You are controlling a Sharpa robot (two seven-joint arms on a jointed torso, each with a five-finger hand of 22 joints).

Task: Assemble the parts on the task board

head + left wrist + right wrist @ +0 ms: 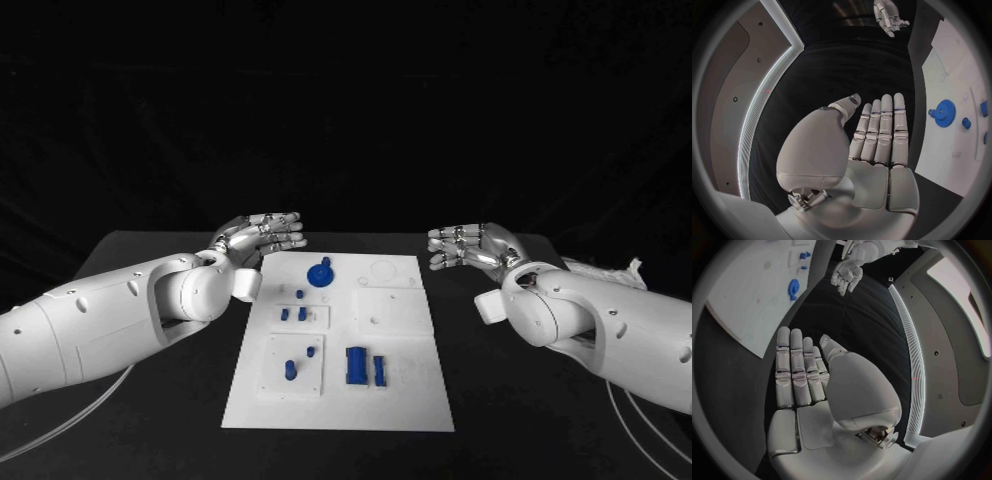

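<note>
Where spread over the white board (407,400), blue parts kept in separate spots, likely so each can be reached singly. Near the board's far left corner, a blue gear (320,272). Just nearer than that, along the board's left side, small blue pegs (293,314) on a raised panel. Nearer again, two more small pieces (293,368) on a second panel. Beside those, toward the board's middle, two longer upright blocks (366,368) side by side. Cannot tell whether any of these is pushed fully home or merely resting, so would fit either loose parts waiting or parts already seated.

Off the board's far left corner, the left hand (263,237): empty, fingers stretched out side by side, thumb apart, touching nothing. Off the board's far right corner, the right hand (473,246): likewise empty and spread, clear of every part. Probably held back at the two corners to leave the board unobstructed.

Under the board, a matt black table (505,420). Behind it, a black cloth backdrop (346,100).
</note>
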